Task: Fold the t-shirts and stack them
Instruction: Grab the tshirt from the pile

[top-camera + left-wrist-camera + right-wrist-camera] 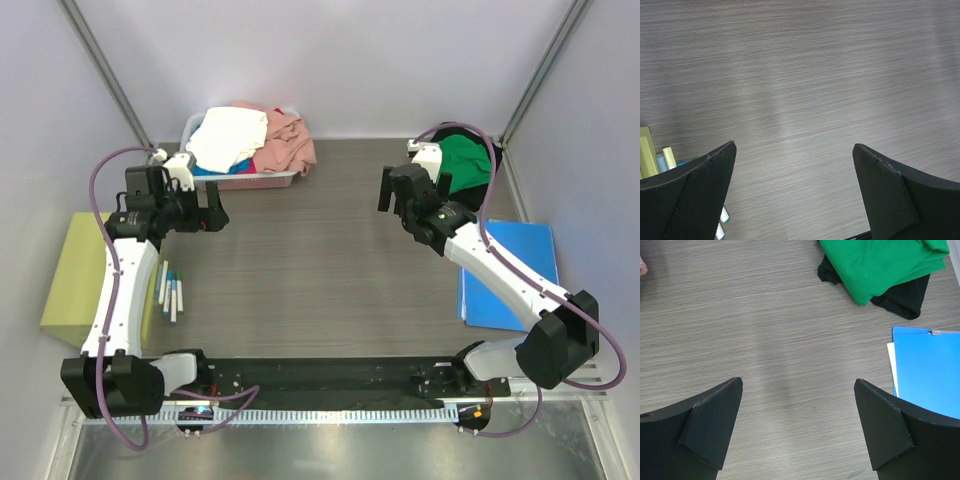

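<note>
**Condition.** The left gripper (794, 146) and the right gripper (798, 381) both hang over bare table (300, 260), jaws wide apart, with nothing between them. The white t-shirt (232, 138) and the salmon pink t-shirt (285, 145) lie heaped in the white basket (192, 127) at the far edge, with a strip of bright blue cloth (204, 170) under them. The green t-shirt (885, 262) lies on the black t-shirt (905, 297) at the far right corner, apparently folded.

**Hazards.**
- Double pick. The basket garments overlap. A deep pinch into the heap is likely to catch two layers, so that a second shirt is dragged out with the first.
- Basket shift. The basket looks light. A snagged hem could tip it or pull it along the table.
- Stack disturbance. The right arm's wrist sits near the green and black pile. A wide swing could skew the pile.
- Foreign objects. The blue folder (930, 370) lies just beside the right gripper's working area, and the markers (172, 290) lie beside the left arm. Cloth spread too far to either side could cover them or sweep them away.
- Uneven lift. If the two grippers grasp at different heights, the shirt bunches up instead of lying flat.
</note>
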You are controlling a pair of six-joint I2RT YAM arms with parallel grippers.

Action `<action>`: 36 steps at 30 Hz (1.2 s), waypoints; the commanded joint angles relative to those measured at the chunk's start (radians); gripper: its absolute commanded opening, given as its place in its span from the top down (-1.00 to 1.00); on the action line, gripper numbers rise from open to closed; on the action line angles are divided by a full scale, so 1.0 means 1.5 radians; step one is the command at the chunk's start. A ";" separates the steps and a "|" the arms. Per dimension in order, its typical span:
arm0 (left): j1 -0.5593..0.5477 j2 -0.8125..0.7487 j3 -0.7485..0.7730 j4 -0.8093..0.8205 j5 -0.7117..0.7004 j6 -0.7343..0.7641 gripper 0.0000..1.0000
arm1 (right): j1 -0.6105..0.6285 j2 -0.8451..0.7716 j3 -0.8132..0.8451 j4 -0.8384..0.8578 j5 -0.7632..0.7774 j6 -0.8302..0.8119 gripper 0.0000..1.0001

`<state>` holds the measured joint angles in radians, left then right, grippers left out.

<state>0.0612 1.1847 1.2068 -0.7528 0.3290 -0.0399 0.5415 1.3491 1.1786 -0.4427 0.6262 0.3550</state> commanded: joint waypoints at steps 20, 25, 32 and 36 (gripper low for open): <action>0.003 0.293 0.302 0.028 -0.100 -0.021 -0.89 | 0.003 -0.034 0.002 -0.001 -0.034 0.019 -0.99; 0.003 0.426 0.409 0.027 -0.106 -0.033 -0.83 | 0.003 -0.029 -0.002 -0.002 -0.048 0.023 -1.00; 0.001 0.573 0.566 0.019 -0.123 -0.025 -0.83 | 0.003 -0.029 -0.006 0.010 -0.060 0.023 -0.99; -0.015 0.647 0.671 -0.010 -0.134 -0.019 -0.88 | 0.003 -0.019 -0.005 0.018 -0.072 0.025 -1.00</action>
<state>0.0582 2.1094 2.0865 -0.7448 0.1535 -0.0746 0.5415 1.3354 1.1683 -0.4496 0.5369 0.3805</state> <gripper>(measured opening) 0.935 0.996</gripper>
